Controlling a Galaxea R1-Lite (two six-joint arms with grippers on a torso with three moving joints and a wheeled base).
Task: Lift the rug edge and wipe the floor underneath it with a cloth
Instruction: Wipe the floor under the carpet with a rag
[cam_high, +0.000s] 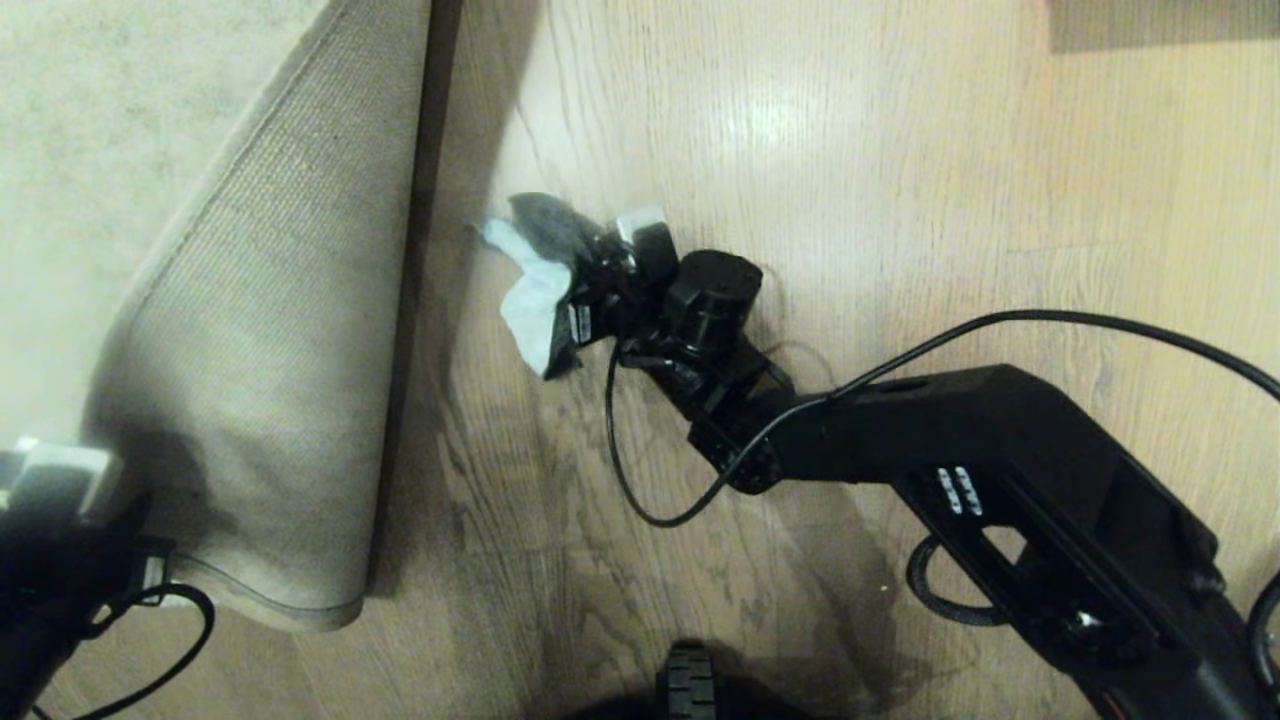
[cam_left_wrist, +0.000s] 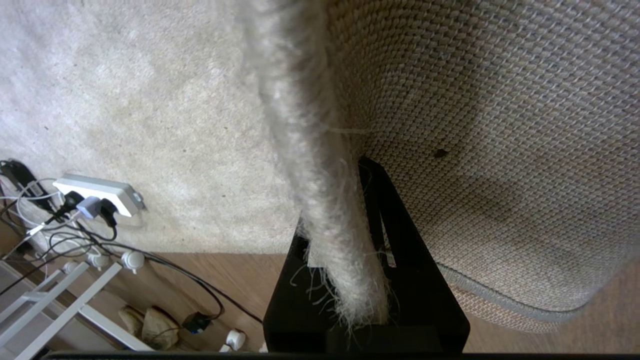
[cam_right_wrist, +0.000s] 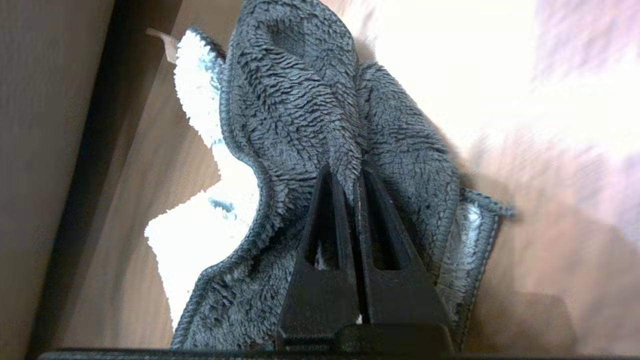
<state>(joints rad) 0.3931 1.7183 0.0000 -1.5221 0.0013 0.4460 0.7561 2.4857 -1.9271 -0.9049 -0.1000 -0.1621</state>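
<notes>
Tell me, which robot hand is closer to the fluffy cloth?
Right. The right gripper is pinching the cloth on the floor; the left gripper is away, holding up the rug edge.

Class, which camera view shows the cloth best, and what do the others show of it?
The right wrist view: the cloth fills it, grey pile and white side clear. The head view shows it small, against the floor. The left wrist view shows none of it.

Background only — white power strip (cam_left_wrist: 97, 194) with plugs and tangled cables (cam_left_wrist: 165, 272) on the carpet's far side, white metal frame legs (cam_left_wrist: 60, 305) beside it.
</notes>
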